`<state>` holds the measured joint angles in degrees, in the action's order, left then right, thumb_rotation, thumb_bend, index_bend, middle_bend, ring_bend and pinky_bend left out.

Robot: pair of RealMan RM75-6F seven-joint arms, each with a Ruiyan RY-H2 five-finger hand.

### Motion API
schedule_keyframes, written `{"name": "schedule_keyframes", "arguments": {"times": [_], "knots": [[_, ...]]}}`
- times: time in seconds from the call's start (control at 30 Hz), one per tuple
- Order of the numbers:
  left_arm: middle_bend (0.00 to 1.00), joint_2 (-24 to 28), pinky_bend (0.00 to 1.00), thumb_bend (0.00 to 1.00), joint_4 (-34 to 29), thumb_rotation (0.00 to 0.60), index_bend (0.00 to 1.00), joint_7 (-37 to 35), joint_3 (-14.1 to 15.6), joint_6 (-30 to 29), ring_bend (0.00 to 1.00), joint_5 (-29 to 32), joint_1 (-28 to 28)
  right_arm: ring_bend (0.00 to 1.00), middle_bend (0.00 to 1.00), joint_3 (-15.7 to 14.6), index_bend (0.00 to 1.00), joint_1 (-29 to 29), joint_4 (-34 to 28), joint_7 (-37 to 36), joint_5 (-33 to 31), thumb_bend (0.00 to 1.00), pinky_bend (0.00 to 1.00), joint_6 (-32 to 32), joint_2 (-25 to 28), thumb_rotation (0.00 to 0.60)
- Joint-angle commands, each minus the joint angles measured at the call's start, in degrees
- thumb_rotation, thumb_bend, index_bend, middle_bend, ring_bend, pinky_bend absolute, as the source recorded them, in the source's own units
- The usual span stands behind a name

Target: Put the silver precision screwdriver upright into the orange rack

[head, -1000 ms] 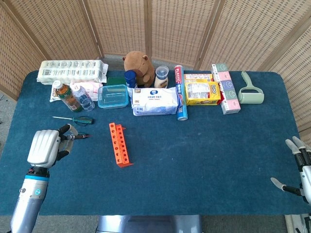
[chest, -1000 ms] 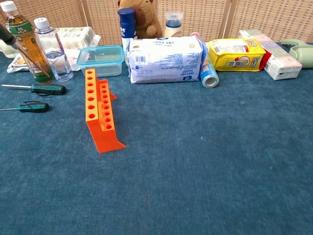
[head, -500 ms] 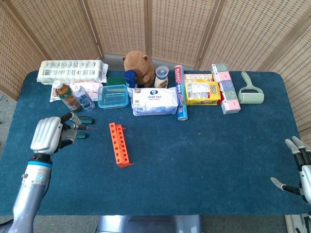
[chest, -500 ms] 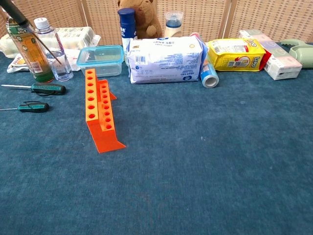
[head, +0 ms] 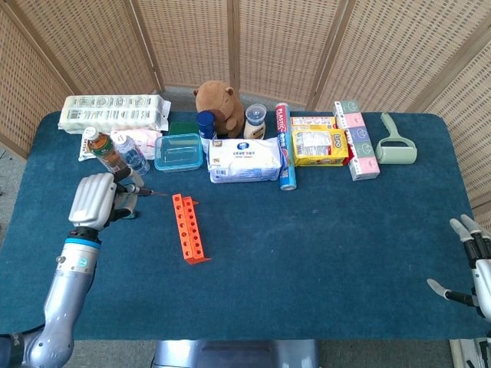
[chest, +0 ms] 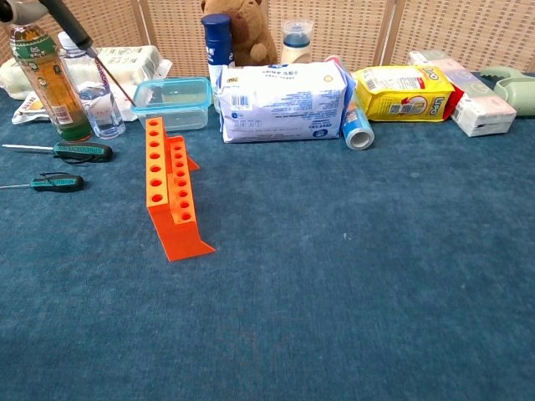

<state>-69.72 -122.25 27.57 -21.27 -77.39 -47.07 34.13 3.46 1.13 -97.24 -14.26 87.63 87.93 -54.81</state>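
Note:
The orange rack [head: 189,228] lies in the middle-left of the blue table, its rows of holes facing up; the chest view shows this rack [chest: 171,196] too. My left hand [head: 96,201] hovers just left of it and grips the precision screwdriver [head: 146,191], whose thin tip points right toward the rack's far end. In the chest view the screwdriver [chest: 84,46] slants down to the right, above the rack's back end, with only a sliver of the left hand [chest: 15,10] showing. My right hand [head: 474,268] hovers above the table's near right corner, fingers apart and holding nothing.
Two green-handled screwdrivers [chest: 79,151] [chest: 54,181] lie left of the rack. Two bottles [chest: 46,79], a clear lidded box [chest: 173,100], a wipes pack [chest: 284,100], a plush toy [head: 219,103] and snack boxes [head: 318,146] line the back of the table.
My left hand has carried the screwdriver up and to the right, from beside the green-handled screwdrivers to near the rack's far end. The right hand has stayed put.

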Motion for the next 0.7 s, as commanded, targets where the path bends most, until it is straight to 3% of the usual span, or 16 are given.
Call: {"name": "schedule_keyframes", "arguments": {"times": [0.03,0.7], "knots": [[1.0,-0.6,0.94,0.42,0.1,0.6,0.5,0.5,0.2,-0.1,0.97,0.4,0.6,0.0,0.0,0.1,0.03,0.0,0.0,-0.1,0.0,0.0,0.0,0.0,0.0,0.598],[1.0,-4.0,0.94,0.42,1.1,0.6,0.5,3.6,1.4,-2.5,0.97,2.6,3.0,0.0,0.0,0.1,0.03,-0.1,0.2,-0.8,0.1,0.0,0.0,0.2,0.2,0.6]]}}
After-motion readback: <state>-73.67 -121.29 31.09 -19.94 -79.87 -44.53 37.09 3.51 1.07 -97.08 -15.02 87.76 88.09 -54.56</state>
